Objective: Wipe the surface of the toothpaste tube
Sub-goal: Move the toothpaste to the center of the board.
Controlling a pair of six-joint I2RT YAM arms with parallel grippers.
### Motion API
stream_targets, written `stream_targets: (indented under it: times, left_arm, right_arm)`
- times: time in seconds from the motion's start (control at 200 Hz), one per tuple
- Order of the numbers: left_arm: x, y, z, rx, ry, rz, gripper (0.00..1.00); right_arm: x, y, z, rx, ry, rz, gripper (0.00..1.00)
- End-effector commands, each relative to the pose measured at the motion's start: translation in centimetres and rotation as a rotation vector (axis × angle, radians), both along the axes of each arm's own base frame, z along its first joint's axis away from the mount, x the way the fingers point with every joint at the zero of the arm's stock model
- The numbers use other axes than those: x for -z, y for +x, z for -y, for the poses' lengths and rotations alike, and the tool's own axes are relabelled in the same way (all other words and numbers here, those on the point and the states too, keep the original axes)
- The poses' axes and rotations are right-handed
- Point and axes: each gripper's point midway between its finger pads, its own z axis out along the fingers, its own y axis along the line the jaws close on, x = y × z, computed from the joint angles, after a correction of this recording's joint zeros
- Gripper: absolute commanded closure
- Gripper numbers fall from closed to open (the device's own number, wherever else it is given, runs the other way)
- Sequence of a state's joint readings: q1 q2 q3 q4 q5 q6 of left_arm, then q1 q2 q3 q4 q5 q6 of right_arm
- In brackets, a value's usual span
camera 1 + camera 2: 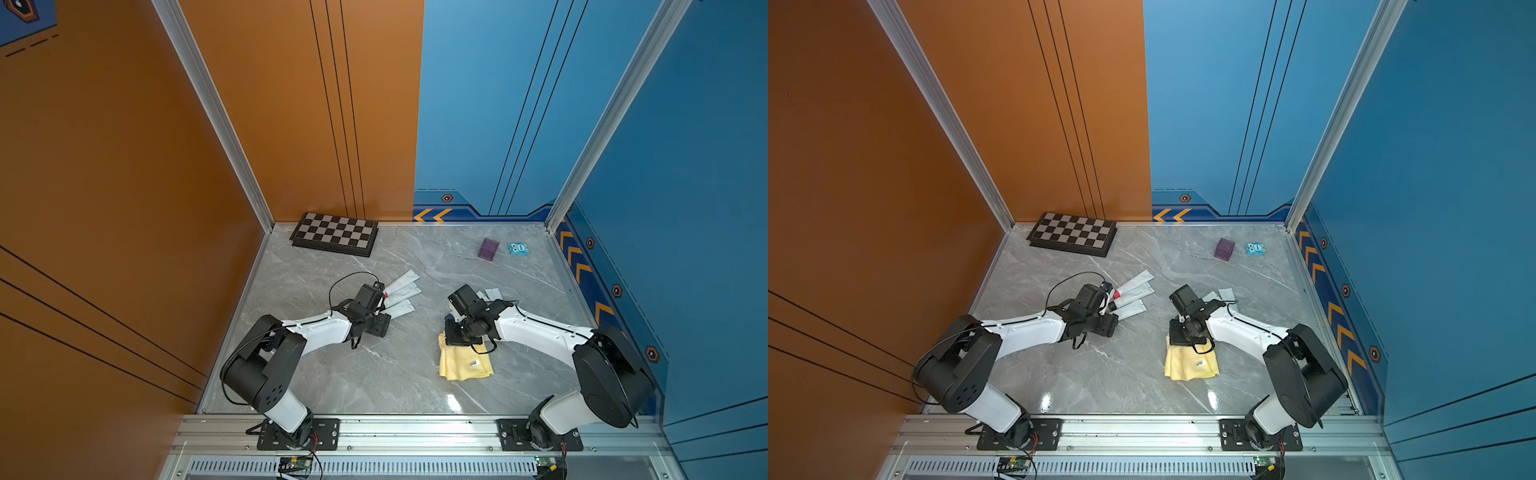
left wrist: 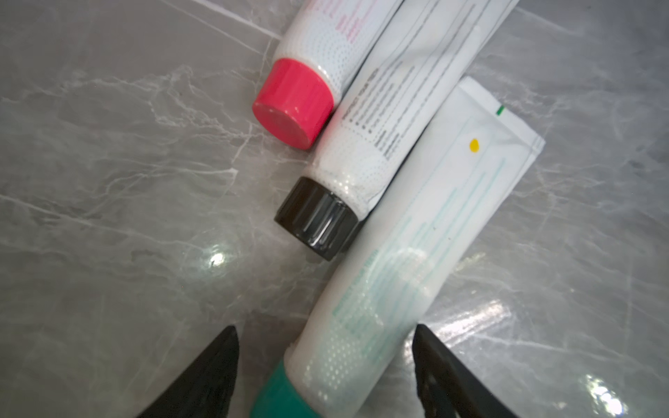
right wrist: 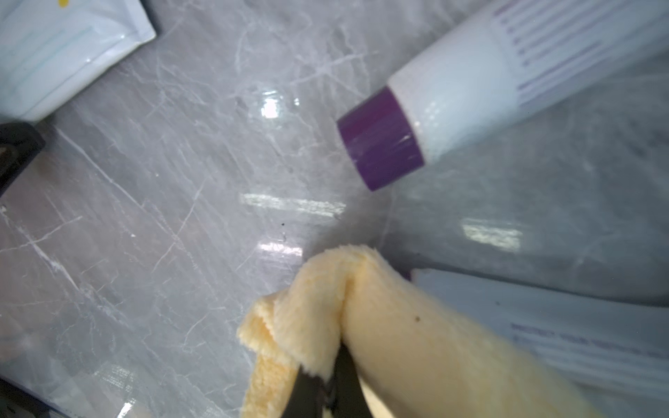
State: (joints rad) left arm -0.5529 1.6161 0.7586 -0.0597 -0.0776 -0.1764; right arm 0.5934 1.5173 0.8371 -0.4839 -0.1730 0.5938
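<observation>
On the bench (image 1: 395, 382) lies our yellow cloth (image 1: 465, 363), one fold pinched in the closed right gripper (image 3: 325, 376). The green-capped tube (image 2: 391, 253) lies flat beside a black-capped tube (image 2: 380, 119), straddled by our left gripper (image 2: 324, 327), jaws spread wide.

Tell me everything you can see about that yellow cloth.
The yellow cloth is a soft, fluffy, pale yellow fabric that looks like microfibre, with a small label on its upper face. In both top views it lies loosely folded and rumpled on the grey marbled table, and its far end is hidden under the right arm's wrist. The right wrist view shows one bunched fold with a stitched edge pinched in the shut right gripper.
</observation>
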Motion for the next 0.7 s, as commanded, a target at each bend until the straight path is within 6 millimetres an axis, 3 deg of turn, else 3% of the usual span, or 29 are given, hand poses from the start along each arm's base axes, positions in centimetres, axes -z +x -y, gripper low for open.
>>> stream_targets:
  times: [0.0, 0.18, 0.3, 0.551, 0.696]
  left_arm:
    - [0.0, 0.1, 0.9, 0.038, 0.009, -0.017, 0.24]
    - [0.3, -0.1, 1.8, 0.075, 0.017, -0.022, 0.24]
    - [0.6, -0.4, 2.4, 0.107, 0.013, -0.04, 0.33]
    - [1.0, -3.3, 4.3, 0.184, -0.009, -0.072, 0.49]
    - [1.2, -5.4, 5.7, 0.256, -0.028, -0.097, 0.58]
  right_arm:
    - [-0.5, -0.3, 1.0, -0.004, 0.007, 0.008, 1.0]
    - [-2.2, -0.6, 0.3, -0.027, 0.03, 0.035, 1.0]
    - [-3.1, -0.8, -0.1, -0.04, 0.043, 0.048, 1.0]
    - [-5.3, -0.6, -0.1, -0.05, 0.048, 0.087, 1.0]
    - [-5.6, -0.3, 0.0, -0.052, 0.039, 0.091, 1.0]
